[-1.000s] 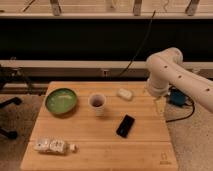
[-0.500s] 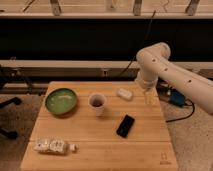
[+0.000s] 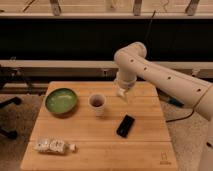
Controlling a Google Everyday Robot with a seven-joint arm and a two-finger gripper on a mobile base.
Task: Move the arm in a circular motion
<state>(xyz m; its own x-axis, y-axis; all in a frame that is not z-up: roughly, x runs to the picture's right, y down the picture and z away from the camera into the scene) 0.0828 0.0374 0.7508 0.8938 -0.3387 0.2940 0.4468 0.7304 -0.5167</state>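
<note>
The thick cream-white arm [image 3: 165, 75] with small dark holes reaches in from the right edge and bends down over the back of the wooden table [image 3: 100, 150]. Its pale gripper [image 3: 122, 92] hangs well above the table's back middle, to the right of a white cup [image 3: 97, 103]. The gripper holds nothing that I can see.
A green bowl [image 3: 61, 100] sits at the table's back left. A black phone [image 3: 125, 125] lies right of centre. A plastic-wrapped packet [image 3: 52, 146] lies at the front left. A dark rail and cables run behind the table.
The arm has swung steadily left along the table's back edge, from over the right edge to near the cup. It now covers the small white object seen earlier at the back.
</note>
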